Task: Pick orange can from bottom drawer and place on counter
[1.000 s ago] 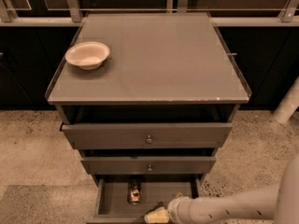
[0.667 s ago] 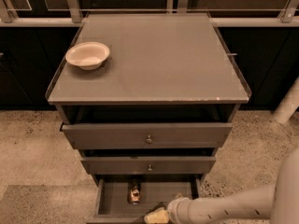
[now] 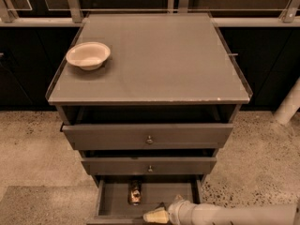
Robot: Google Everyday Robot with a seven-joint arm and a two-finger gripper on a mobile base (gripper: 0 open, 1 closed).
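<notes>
We see a grey cabinet with 3 drawers, each drawn out a little further than the one above it. Its flat top, the desk (image 3: 159,55), has a thin raised rim and small chips along the front edge. 1 cream bowl (image 3: 88,55) sits upright near the middle of the desk's left edge.

The top drawer (image 3: 117,136) and the middle drawer (image 3: 117,166) each carry 1 small round knob at the centre of the front. Below them the bottom drawer (image 3: 173,193), the narrowest of the 3, stands open as a shallow grey tray.

The orange can (image 3: 135,192) is inside this bottom drawer, left of centre on the tray floor. Its shiny surface shows dark mottled print. We cannot tell whether it stands or lies.

The pale arm (image 3: 234,213) enters from the lower right edge of the view. Its end effector (image 3: 157,215) sits at the front edge of the bottom drawer, near the orange can and to its right, but apart from it. We cannot tell whether the end effector is released or clenched.

Speckled floor (image 3: 33,153) surrounds the cabinet.
</notes>
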